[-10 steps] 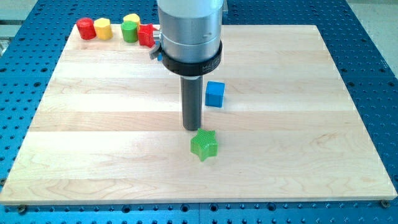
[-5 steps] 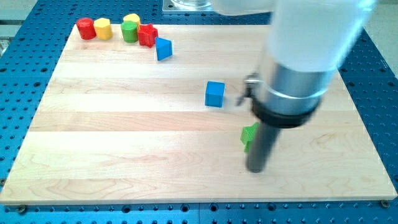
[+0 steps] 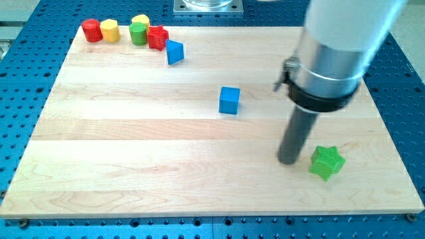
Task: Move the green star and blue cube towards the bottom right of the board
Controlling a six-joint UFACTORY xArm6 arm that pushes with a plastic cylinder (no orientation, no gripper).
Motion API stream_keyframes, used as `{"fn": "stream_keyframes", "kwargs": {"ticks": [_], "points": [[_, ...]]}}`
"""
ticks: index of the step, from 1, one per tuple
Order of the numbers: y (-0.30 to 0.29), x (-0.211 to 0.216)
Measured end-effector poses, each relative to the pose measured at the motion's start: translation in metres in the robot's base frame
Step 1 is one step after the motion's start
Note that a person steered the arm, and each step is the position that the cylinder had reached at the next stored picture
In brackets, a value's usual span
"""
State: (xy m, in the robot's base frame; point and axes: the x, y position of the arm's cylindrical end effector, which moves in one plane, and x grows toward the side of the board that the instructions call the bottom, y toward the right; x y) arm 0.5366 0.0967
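Wooden board (image 3: pixel 133 146) on blue perforated bench, single camera view. Found green star (image 3: pixel 327 162) low on the view's right, near the bottom right corner, just beside my tip (image 3: pixel 288 161) on its right side; looked apart or barely touching, could not tell which. Blue cube (image 3: pixel 229 100) sat mid-board, well apart from my tip, up and toward the view's left. No gripper on this rig, so no open or closed state to report, just the rod.

Parked along the top left edge: red cylinder (image 3: pixel 91 30), yellow block (image 3: pixel 109 30), green block with yellow block behind it, red block (image 3: pixel 157 37), blue triangular block (image 3: pixel 174 52).

Risks, as judgement: star roughly placed, cube not yet moved. Off-centre contact on a star point could spin it or squirt it sideways toward the right edge. Going back for the cube, the rod could clip the star and drag it out of the corner. Pushing the cube along a line ending at the star could knock the star off the board.
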Motion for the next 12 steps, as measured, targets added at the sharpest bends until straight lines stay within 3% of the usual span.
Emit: {"fn": "stream_keyframes", "kwargs": {"ticks": [1,2,4,5,6,7,8,9,11,12], "points": [[-0.082,-0.017],[-0.109,-0.073],[-0.146,-0.138],[-0.096,-0.125],[-0.042,-0.087],[-0.040,-0.097],[0.002,-0.109],[0.028,-0.046],[0.036,0.012],[-0.004,-0.026]]}}
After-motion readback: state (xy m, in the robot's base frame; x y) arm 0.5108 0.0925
